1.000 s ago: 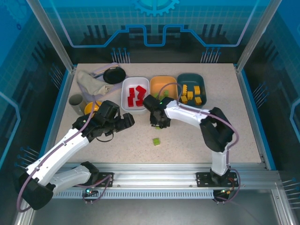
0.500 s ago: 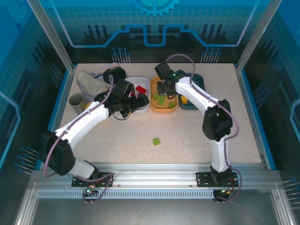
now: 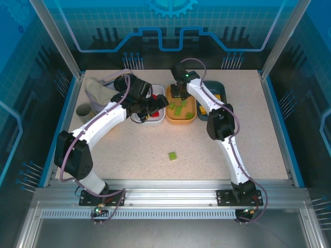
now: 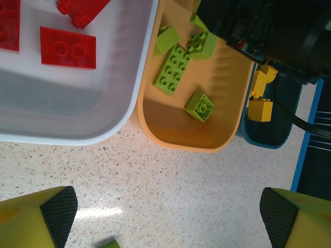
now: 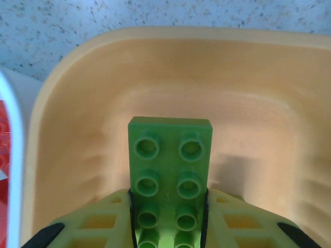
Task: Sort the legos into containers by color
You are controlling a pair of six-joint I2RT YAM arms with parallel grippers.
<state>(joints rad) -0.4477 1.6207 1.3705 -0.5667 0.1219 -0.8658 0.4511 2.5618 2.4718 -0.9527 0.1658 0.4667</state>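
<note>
Right wrist view: a light green studded plastic brick is clamped between the fingers of the right gripper, above the orange rounded plastic tray. Since the frame 0.5 s earlier, this gripper has been shifted toward the tray's far end. The left gripper is spread wide and empty, at the near edge of the white plastic tray. One loose green brick has been left unmoved on the speckled table.

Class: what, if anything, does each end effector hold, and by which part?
The right end effector grips a light green lego by its near end, above the orange tray. The left end effector is open and empty.
</note>
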